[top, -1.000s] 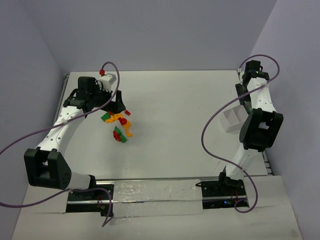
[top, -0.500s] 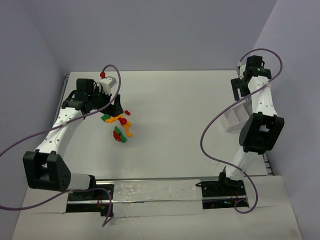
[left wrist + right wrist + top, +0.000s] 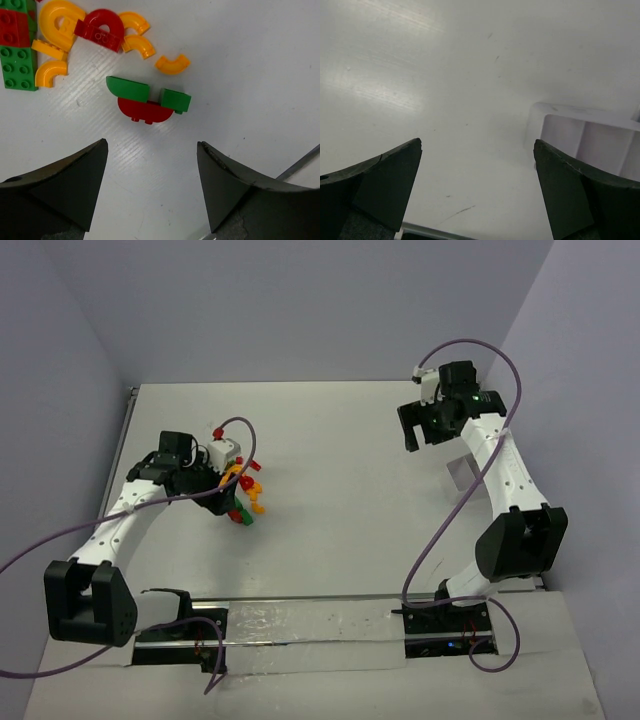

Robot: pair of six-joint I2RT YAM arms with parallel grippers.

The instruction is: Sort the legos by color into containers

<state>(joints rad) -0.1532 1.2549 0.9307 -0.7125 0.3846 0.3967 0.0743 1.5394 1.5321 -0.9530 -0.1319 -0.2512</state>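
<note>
Left wrist view puts the red half-round brick (image 3: 145, 111) just ahead of your left gripper (image 3: 151, 150), centred on the gap, with green pieces (image 3: 129, 88) touching its far edge. Its long axis runs finger to finger. Both grippers stand spread and empty. Your right gripper (image 3: 477, 145) and the white container (image 3: 537, 125) are well apart from that brick, so the left arm is nearer. No lettering is readable.

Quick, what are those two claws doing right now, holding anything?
Left gripper: open, empty, over the legos.
Right gripper: open, empty, near a container.
</note>
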